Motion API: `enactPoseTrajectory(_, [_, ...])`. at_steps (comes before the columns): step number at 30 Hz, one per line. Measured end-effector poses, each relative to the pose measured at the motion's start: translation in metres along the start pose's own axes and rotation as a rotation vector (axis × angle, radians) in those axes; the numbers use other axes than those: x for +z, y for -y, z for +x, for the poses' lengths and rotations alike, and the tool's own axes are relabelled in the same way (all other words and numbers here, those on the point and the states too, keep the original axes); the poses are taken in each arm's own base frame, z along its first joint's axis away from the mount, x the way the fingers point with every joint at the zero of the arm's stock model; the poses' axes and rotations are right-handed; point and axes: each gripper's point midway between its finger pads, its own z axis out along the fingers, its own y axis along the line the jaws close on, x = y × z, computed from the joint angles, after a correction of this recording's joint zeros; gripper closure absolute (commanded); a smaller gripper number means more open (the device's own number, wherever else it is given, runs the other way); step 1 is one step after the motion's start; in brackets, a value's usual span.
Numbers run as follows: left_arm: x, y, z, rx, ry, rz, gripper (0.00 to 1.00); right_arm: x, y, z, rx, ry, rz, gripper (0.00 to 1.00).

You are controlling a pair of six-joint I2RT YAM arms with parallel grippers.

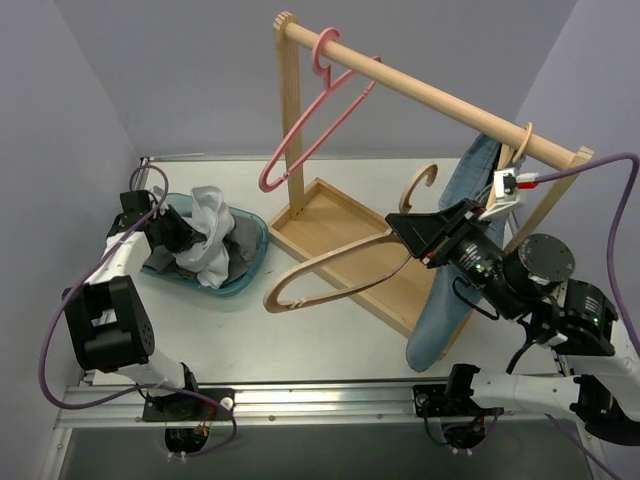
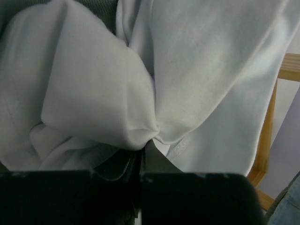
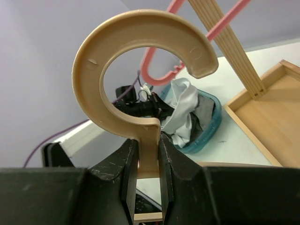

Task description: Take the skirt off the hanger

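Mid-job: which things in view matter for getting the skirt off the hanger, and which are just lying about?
In the job:
tan hanger, held at its neck by the right gripper
white garment, likely the skirt, pinched by the left gripper in the teal basket

Lying about:
pink hanger and denim garment on the wooden rack
grey clothes in the basket

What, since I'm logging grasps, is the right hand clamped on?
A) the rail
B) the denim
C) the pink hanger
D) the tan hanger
D: the right hand pinches the tan hanger just below its hook, while the pink hanger hangs untouched on the rail.
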Motion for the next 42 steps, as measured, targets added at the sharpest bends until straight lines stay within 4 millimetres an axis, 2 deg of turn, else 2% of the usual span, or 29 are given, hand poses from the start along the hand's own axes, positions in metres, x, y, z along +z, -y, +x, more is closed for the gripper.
enactPoseTrajectory(1, [0.004, -0.003, 0.003, 0.0, -0.013, -0.008, 0.97, 0.004, 0.004, 0.006, -0.011, -0.011, 0.018, 1.0])
enactPoseTrajectory(5, [0.004, 0.0, 0.01, 0.006, -0.02, -0.002, 0.53, 0.019, 0.019, 0.028, -0.061, -0.059, 0.091, 1.0])
enactPoseTrajectory(7, [-0.001, 0.003, 0.009, 0.01, -0.007, 0.005, 0.38, 0.027, 0.025, 0.038, -0.085, -0.078, 0.122, 1.0])
enactPoseTrajectory(8, [-0.004, 0.005, 0.007, 0.012, 0.002, 0.01, 0.27, 0.03, 0.029, 0.043, -0.1, -0.091, 0.142, 1.0])
enactPoseTrajectory(10, [-0.014, 0.011, 0.004, 0.024, 0.026, 0.016, 0.15, 0.033, 0.035, 0.048, -0.12, -0.101, 0.168, 1.0])
enactPoseTrajectory(13, [-0.038, 0.023, -0.005, 0.046, 0.086, 0.007, 0.05, 0.034, 0.044, 0.051, -0.148, -0.109, 0.206, 1.0])
enactPoseTrajectory(15, [-0.065, 0.038, -0.02, 0.07, 0.166, 0.005, 0.06, 0.033, 0.047, 0.051, -0.157, -0.107, 0.218, 1.0])
enactPoseTrajectory(19, [-0.136, 0.082, -0.053, 0.113, 0.391, 0.057, 0.06, 0.034, 0.05, 0.05, -0.167, -0.098, 0.233, 1.0])
enactPoseTrajectory(21, [-0.173, 0.106, -0.059, 0.127, 0.494, 0.123, 0.06, 0.035, 0.054, 0.051, -0.181, -0.104, 0.253, 1.0])
enactPoseTrajectory(23, [-0.202, 0.132, -0.055, 0.149, 0.557, 0.212, 0.06, 0.039, 0.056, 0.053, -0.205, -0.116, 0.281, 1.0])
enactPoseTrajectory(25, [-0.223, 0.165, -0.044, 0.199, 0.569, 0.313, 0.06, 0.046, 0.057, 0.056, -0.225, -0.127, 0.298, 1.0])
enactPoseTrajectory(28, [-0.25, 0.237, -0.013, 0.368, 0.514, 0.549, 0.05, 0.053, 0.063, 0.065, -0.26, -0.153, 0.325, 1.0])
enactPoseTrajectory(30, [-0.264, 0.279, 0.022, 0.51, 0.44, 0.735, 0.05, 0.053, 0.067, 0.07, -0.279, -0.174, 0.341, 1.0])
enactPoseTrajectory(31, [-0.269, 0.291, 0.038, 0.569, 0.402, 0.805, 0.05, 0.053, 0.069, 0.072, -0.286, -0.182, 0.347, 1.0])
enactPoseTrajectory(33, [-0.278, 0.304, 0.073, 0.674, 0.311, 0.916, 0.04, 0.051, 0.071, 0.073, -0.295, -0.19, 0.353, 1.0])
enactPoseTrajectory(35, [-0.286, 0.307, 0.099, 0.751, 0.245, 0.992, 0.04, 0.05, 0.072, 0.073, -0.298, -0.193, 0.356, 1.0])
enactPoseTrajectory(37, [-0.294, 0.303, 0.118, 0.812, 0.198, 1.044, 0.01, 0.047, 0.075, 0.073, -0.305, -0.202, 0.364, 1.0])
enactPoseTrajectory(42, [-0.32, 0.288, 0.154, 0.946, 0.107, 1.148, 0.0, 0.042, 0.079, 0.074, -0.318, -0.217, 0.378, 1.0])
